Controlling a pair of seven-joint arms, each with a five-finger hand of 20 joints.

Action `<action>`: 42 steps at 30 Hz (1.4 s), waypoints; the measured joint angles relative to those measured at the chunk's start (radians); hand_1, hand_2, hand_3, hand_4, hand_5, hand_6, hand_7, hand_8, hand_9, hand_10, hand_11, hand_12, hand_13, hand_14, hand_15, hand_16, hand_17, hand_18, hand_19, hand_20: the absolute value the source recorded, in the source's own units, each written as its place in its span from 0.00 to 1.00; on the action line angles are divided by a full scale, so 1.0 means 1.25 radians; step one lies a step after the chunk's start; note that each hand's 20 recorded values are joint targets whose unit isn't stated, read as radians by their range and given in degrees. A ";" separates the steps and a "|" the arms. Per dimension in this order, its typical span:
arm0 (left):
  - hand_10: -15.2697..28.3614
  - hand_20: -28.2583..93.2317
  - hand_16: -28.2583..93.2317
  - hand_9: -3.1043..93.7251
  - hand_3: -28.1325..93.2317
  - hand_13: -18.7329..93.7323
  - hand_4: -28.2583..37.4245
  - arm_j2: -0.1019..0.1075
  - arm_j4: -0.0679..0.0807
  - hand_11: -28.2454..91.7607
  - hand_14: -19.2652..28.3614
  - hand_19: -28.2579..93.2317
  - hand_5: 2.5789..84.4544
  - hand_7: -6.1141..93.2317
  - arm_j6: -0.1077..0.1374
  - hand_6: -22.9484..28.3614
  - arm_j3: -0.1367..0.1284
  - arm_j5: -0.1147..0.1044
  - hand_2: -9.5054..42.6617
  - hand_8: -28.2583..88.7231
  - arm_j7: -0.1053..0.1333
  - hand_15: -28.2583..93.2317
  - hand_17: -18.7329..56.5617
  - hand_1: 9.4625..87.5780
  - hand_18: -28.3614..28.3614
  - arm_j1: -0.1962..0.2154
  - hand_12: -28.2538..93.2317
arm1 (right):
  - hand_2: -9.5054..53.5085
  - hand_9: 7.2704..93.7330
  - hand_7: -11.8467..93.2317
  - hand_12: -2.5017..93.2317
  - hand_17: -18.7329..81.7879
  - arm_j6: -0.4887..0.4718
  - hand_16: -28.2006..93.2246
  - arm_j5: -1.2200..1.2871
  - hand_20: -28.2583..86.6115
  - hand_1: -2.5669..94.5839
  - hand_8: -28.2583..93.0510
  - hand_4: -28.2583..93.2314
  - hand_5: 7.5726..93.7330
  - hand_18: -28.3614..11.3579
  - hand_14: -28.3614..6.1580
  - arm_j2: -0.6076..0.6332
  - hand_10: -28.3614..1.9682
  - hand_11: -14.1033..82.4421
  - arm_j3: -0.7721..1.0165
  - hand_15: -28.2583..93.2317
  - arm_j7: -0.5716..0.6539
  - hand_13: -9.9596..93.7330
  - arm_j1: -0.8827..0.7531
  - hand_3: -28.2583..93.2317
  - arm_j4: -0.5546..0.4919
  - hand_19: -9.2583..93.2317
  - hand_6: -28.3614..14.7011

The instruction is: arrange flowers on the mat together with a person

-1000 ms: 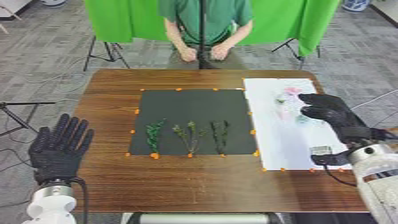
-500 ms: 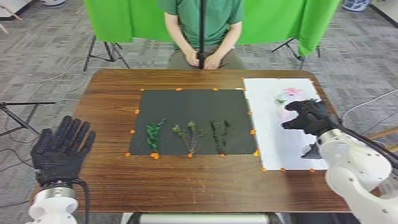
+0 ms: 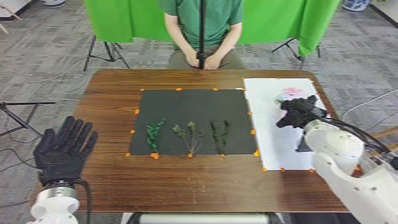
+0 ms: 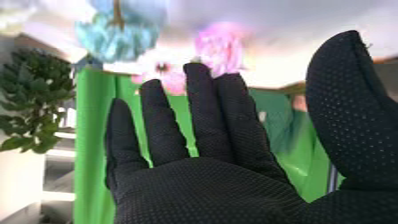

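In the head view my right hand (image 3: 302, 111) is over the white sheet (image 3: 282, 145), just on the near side of a pink flower (image 3: 291, 93). In the right wrist view that hand (image 4: 209, 185) has straight fingers with the thumb spread apart. Beyond its fingertips are pink flowers (image 4: 220, 46) and a pale blue one (image 4: 120, 37); nothing is held. My left hand (image 3: 62, 155) is held up open at the table's left edge, fingers straight. On the dark mat (image 3: 187, 102) three green sprigs are set side by side: left (image 3: 153, 135), middle (image 3: 190, 136) and right (image 3: 219, 135).
A person sits across the table (image 3: 204, 190) with hands together at its far edge, off the flowers. Orange markers dot the edges of the mat and the sheet. In the right wrist view, dark green leaves (image 4: 31, 100) stand beside the hand.
My right hand has turned and shifted left over the white sheet, its forearm swinging inward. The left hand stays nearly still. The sprigs on the mat have not moved.
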 measured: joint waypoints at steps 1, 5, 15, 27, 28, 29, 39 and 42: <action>0.66 0.32 0.17 0.49 0.86 0.46 0.00 0.000 0.000 0.41 0.72 0.56 0.59 0.22 0.000 0.62 0.000 0.000 0.44 0.15 0.000 0.48 0.16 0.24 0.78 -0.001 0.30 | 0.00 0.51 0.26 0.16 0.16 -0.002 0.43 0.000 0.30 0.38 0.13 0.00 0.43 0.18 0.33 -0.002 0.51 0.25 -0.003 0.30 0.001 0.42 0.004 0.89 0.003 0.46 0.57; 0.66 0.32 0.17 0.49 0.86 0.46 0.00 0.001 0.002 0.41 0.72 0.56 0.59 0.22 0.001 0.62 0.000 0.000 0.44 0.15 0.000 0.49 0.16 0.24 0.78 -0.004 0.30 | 0.00 0.62 0.29 0.18 0.15 -0.003 0.42 -0.001 0.28 0.45 0.12 0.00 0.49 0.15 0.35 -0.007 0.47 0.28 -0.015 0.33 0.006 0.48 0.010 0.89 0.008 0.47 0.61; 0.66 0.32 0.17 0.49 0.86 0.46 0.00 0.006 0.002 0.41 0.72 0.56 0.60 0.22 0.010 0.62 0.000 -0.004 0.45 0.15 -0.001 0.49 0.16 0.24 0.78 -0.007 0.30 | 0.00 0.87 0.35 0.33 0.18 0.082 0.41 -0.049 0.23 0.62 0.17 0.00 0.68 0.20 0.52 -0.007 0.74 0.20 -0.059 0.39 0.019 0.62 0.013 0.80 0.017 0.44 0.76; 0.67 0.32 0.17 0.49 0.86 0.46 0.00 0.008 0.004 0.42 0.72 0.56 0.60 0.22 0.015 0.62 0.000 -0.004 0.45 0.15 -0.002 0.49 0.16 0.24 0.78 -0.008 0.29 | 0.00 0.93 0.36 0.37 0.21 0.193 0.44 -0.075 0.24 0.64 0.18 0.00 0.73 0.23 0.57 0.004 0.78 0.19 -0.089 0.41 0.013 0.67 -0.014 0.80 0.004 0.43 0.76; 0.66 0.32 0.17 0.49 0.86 0.46 0.00 0.008 0.004 0.42 0.72 0.56 0.60 0.22 0.015 0.62 0.000 -0.004 0.45 0.15 -0.002 0.49 0.16 0.24 0.78 -0.008 0.29 | 0.00 0.93 0.36 0.37 0.21 0.206 0.44 -0.075 0.24 0.63 0.18 0.00 0.73 0.23 0.58 0.007 0.78 0.19 -0.095 0.41 0.010 0.67 -0.016 0.80 -0.004 0.43 0.76; 0.67 0.32 0.17 0.49 0.86 0.46 0.00 0.008 0.004 0.42 0.72 0.56 0.60 0.22 0.015 0.62 0.000 -0.004 0.45 0.15 -0.002 0.49 0.16 0.24 0.78 -0.008 0.29 | 0.00 0.92 0.36 0.37 0.21 0.222 0.44 -0.075 0.24 0.63 0.18 0.00 0.73 0.23 0.58 0.011 0.77 0.19 -0.102 0.41 0.006 0.67 -0.016 0.81 -0.013 0.43 0.76; 0.67 0.32 0.17 0.49 0.86 0.46 0.00 0.008 0.004 0.41 0.72 0.56 0.60 0.22 0.018 0.62 -0.003 -0.004 0.45 0.15 -0.001 0.49 0.16 0.24 0.78 -0.004 0.29 | 0.00 0.90 0.37 0.37 0.21 0.302 0.44 -0.058 0.25 0.63 0.18 0.00 0.71 0.23 0.59 -0.026 0.79 0.19 -0.286 0.40 -0.117 0.66 0.143 0.81 -0.069 0.43 0.77; 0.66 0.32 0.17 0.49 0.86 0.46 0.00 0.008 0.006 0.42 0.72 0.56 0.60 0.22 0.018 0.62 0.004 -0.005 0.45 0.15 0.001 0.49 0.16 0.24 0.78 -0.007 0.30 | 0.00 0.90 0.37 0.37 0.21 0.310 0.44 -0.048 0.25 0.63 0.18 0.00 0.71 0.23 0.59 -0.090 0.80 0.19 -0.344 0.40 -0.189 0.66 0.221 0.81 -0.030 0.43 0.77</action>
